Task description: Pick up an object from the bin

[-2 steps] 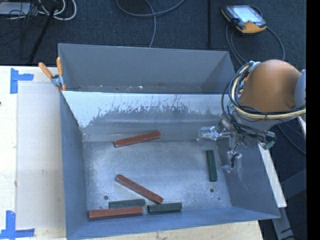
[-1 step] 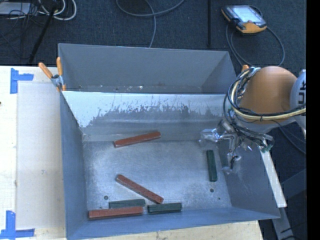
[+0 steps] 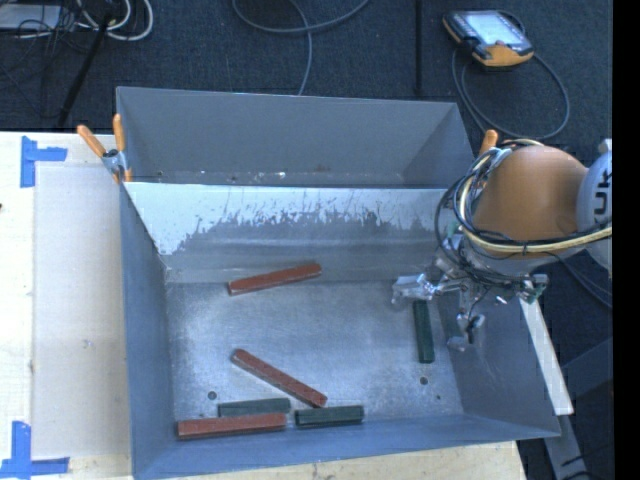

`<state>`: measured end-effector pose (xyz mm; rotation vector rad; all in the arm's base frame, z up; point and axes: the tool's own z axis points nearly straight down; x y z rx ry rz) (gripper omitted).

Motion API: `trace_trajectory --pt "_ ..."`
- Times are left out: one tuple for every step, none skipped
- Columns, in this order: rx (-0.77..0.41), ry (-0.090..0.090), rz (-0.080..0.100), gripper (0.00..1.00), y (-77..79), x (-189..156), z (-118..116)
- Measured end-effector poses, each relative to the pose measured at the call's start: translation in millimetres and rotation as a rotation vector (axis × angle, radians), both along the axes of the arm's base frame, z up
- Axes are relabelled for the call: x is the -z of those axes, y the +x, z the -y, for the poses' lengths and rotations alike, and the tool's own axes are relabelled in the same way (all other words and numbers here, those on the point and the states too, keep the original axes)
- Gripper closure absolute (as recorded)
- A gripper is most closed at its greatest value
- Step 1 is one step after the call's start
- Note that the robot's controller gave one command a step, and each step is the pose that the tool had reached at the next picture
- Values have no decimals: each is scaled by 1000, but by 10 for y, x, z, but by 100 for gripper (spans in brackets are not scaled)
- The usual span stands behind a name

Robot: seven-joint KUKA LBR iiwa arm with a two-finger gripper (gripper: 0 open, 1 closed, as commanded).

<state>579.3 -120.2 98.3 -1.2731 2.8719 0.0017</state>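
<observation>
My gripper (image 3: pixel 432 316) hangs low at the right side of the bin, close to the right wall. It is open, with one silver finger (image 3: pixel 408 289) pointing left and the other (image 3: pixel 463 334) nearer the wall. A dark green flat bar (image 3: pixel 424 332) lies lengthwise on the bin floor right under the gripper, in the gap between the two fingers. Its upper end is hidden under the gripper. Whether the fingers touch it I cannot tell.
A red-brown bar (image 3: pixel 274 278) lies at the floor's back middle and another (image 3: pixel 279 378) slants at the front middle. Along the front wall lie a red-brown bar (image 3: pixel 232 426) and two dark green bars (image 3: pixel 253 407) (image 3: pixel 329 416). The arm's orange cover and cables hang over the right rim.
</observation>
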Motion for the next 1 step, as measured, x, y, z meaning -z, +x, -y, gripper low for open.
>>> trace_trajectory --pt "-269 2 1 100 93 288 2"
